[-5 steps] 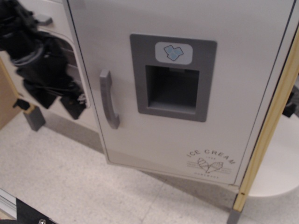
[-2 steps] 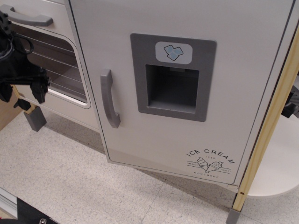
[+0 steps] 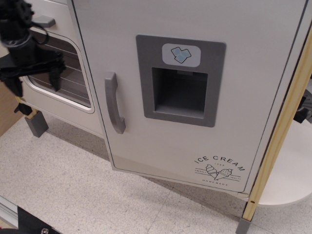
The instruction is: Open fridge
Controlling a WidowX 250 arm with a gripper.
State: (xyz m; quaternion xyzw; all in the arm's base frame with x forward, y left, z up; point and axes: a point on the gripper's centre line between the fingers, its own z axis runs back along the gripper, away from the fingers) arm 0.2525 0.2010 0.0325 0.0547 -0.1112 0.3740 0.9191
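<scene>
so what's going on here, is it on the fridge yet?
Not yet. The gripper is at the far left, hanging in front of the oven door window with its two fingers spread and nothing between them. It is clear of the fridge door and its grey vertical handle, which nothing touches. The fridge door's lower left edge appears to stand slightly proud of the cabinet, so it may be ajar, but I can't say for sure.

- The pale speckled tiled tabletop carries the large white toy fridge.
- A short grey leg stands on it at left.
- Another grey foot rests at lower right.
</scene>
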